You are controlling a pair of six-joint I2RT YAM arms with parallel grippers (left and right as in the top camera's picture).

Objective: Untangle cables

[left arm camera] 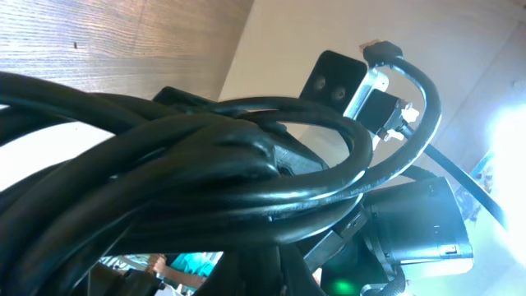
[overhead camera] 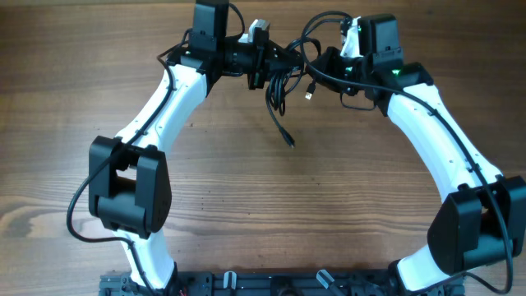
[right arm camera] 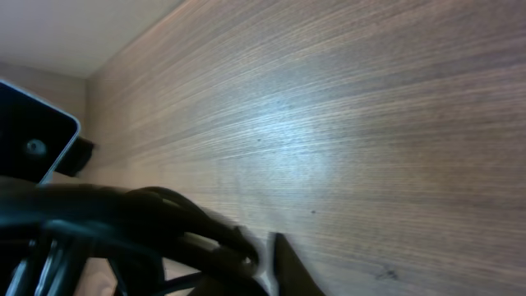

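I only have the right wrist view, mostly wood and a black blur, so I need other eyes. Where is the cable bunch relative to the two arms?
Observer: From overhead, the cables sit bunched between the left tool and the right tool, at the far side of the table.
Operator: Any loose ends?
Observer: One end trails toward the arm bases, its plug over bare wood.
Operator: Is the left tool gripping?
Observer: Yes, shut on the cables; they fill its wrist camera.

Left pincer (overhead camera: 269,61) clamped (tight), right pincer (overhead camera: 320,66) near, both reaching inward
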